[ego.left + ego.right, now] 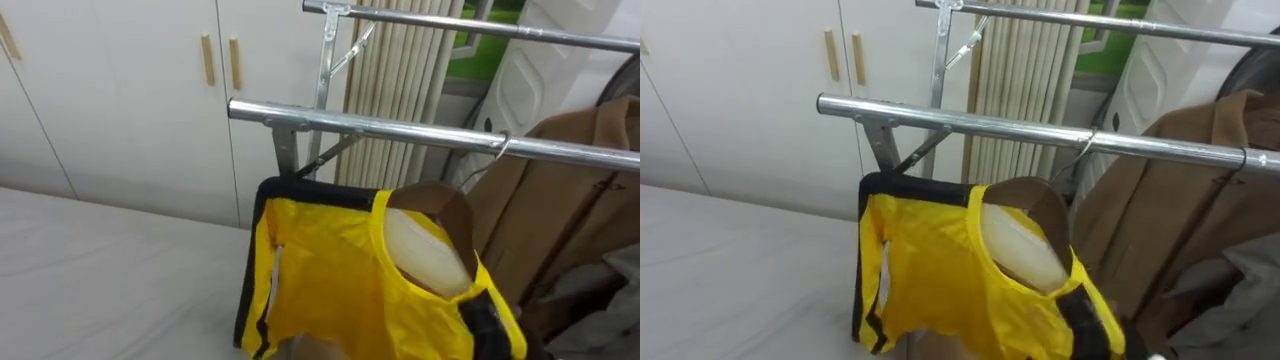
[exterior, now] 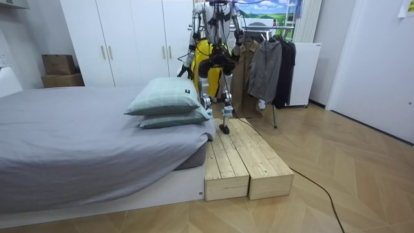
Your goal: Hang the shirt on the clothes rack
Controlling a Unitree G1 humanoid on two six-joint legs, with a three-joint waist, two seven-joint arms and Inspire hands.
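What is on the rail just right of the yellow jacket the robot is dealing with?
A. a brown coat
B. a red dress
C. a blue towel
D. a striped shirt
A: a brown coat hangs from the metal rail, on the robot's right of the yellow jacket.

jacket [image 1: 340,280] below rail [image 1: 400,128] | coat [image 1: 570,190] R of it | bed [image 1: 90,260] L | wardrobe [image 1: 120,90] behind bed

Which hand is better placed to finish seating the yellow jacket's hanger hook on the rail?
Right, probably: the hook rests at the rail on the robot's right, beside the brown coat, right of the yellow jacket's collar.
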